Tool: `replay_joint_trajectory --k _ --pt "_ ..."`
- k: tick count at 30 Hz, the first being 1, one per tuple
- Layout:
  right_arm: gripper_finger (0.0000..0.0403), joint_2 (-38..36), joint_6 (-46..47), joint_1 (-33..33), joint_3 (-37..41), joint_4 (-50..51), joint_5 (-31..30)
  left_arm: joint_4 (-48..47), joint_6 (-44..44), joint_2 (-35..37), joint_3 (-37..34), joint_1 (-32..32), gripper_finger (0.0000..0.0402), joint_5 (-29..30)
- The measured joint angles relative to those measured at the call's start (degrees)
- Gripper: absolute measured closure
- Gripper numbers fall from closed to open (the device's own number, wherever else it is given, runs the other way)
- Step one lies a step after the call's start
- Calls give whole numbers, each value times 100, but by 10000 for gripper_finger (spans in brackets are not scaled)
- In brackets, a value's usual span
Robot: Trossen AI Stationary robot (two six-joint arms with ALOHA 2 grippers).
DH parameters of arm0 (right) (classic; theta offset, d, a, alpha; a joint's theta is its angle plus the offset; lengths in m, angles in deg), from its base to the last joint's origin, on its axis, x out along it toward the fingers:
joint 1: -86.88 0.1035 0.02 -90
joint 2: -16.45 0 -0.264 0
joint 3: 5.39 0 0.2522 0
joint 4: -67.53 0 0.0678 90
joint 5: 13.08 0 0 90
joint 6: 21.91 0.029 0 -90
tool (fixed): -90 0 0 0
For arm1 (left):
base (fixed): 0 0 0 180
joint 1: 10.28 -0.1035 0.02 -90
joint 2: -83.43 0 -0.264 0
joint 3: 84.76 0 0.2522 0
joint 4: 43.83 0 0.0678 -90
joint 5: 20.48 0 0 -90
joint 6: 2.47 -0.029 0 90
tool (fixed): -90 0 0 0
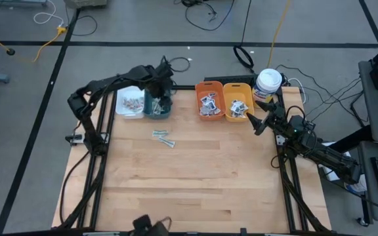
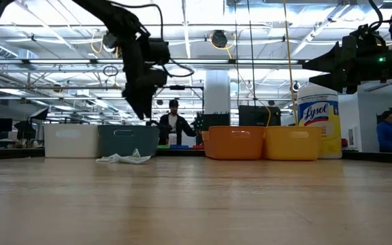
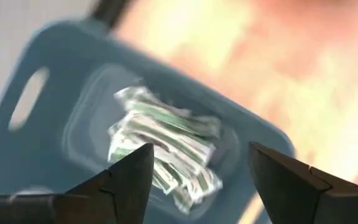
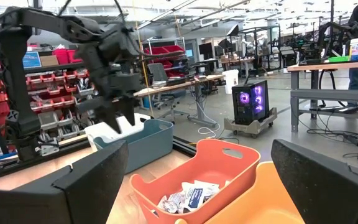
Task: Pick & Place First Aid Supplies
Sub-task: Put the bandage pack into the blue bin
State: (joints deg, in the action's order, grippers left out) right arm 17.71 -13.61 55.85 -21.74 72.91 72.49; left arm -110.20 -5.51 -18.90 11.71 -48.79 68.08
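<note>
Left pincer (image 3: 194, 180): I have it hovering over the teal bin (image 1: 157, 108), fingers spread apart and holding nothing.
Teal bin contents: a heap of pale-green strip packets (image 3: 163, 146) lies on its floor, right under the fingers.
Loose supplies: a few green strips (image 1: 164, 137) sit on the tabletop (image 1: 189, 183) just in front of the teal bin.
White bin (image 1: 129, 103): small packets inside, print hard for me to read, probably red.
Orange bin (image 1: 209, 101): white packets with blue print (image 4: 188, 196).
Yellow-orange bin (image 1: 237, 103): more white packets.
Right pincer (image 1: 260, 118): I see it released, wide, beside the yellow-orange bin, near the Lysol canister (image 1: 268, 84).
</note>
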Motion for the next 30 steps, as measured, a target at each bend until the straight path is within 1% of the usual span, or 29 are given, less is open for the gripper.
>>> replay_joint_trajectory --k 4,6,8,12,15,19,21,24,30 --pt "11 0 1 2 1 0 -2 -308 -1882 180 -2 349 152 -59" --pt "11 -1 1 1 1 0 0 -425 -2661 272 1 514 163 -323" --pt "11 -1 2 2 0 0 0 -536 -3222 321 -1 697 174 -633" --pt "11 -2 0 2 0 0 -2 -626 -3865 349 -2 1102 190 -982" --pt "11 -2 0 1 0 0 0 -759 -4038 344 -2 1311 197 -1074" --pt "11 0 2 0 2 0 -2 -705 -3983 344 -101 1545 199 -1170" --pt "11 -1 0 2 1 0 0 -597 -3950 344 -302 1700 199 -1205" --pt "11 0 0 2 2 1 -1 -366 -3632 340 -709 1931 199 -1167" --pt "11 -1 2 2 1 2 0 389 -3216 338 -1386 2415 199 -1096"
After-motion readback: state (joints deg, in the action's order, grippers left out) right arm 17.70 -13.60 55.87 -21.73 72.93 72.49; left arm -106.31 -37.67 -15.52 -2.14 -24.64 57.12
